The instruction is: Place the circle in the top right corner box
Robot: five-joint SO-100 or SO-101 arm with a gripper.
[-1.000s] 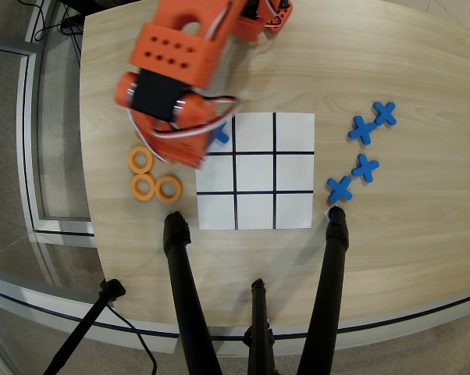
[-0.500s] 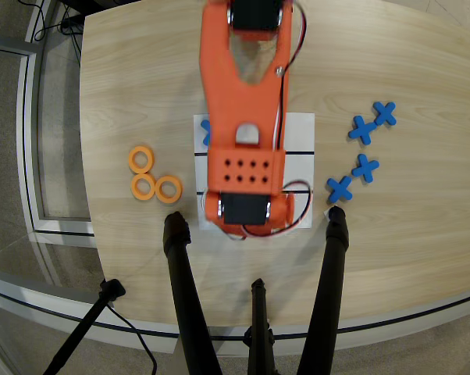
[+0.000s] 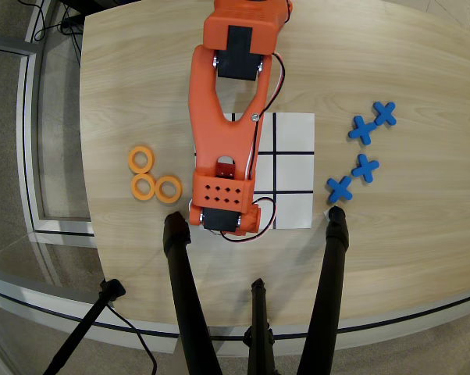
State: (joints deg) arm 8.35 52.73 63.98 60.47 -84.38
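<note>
My orange arm reaches down from the top of the overhead view along the left column of the white 3x3 grid sheet (image 3: 293,168). The gripper (image 3: 224,219) sits over the lower-left corner cell, its fingers hidden under the wrist housing. That cell is the top right corner box as counted from the arm's base, and it is almost fully covered. Three orange rings (image 3: 144,187) lie on the wood left of the sheet. Any circle in the gripper is hidden from this view.
Several blue X pieces (image 3: 362,130) lie on the table right of the sheet. Black tripod legs (image 3: 184,297) cross the front edge of the table, close below the sheet. The table's curved edge (image 3: 90,226) runs down the left.
The arm swung from beside the rings at the left onto the grid. It then shifted slightly left, ending over the lower-left cell. The three rings on the table stayed put.
</note>
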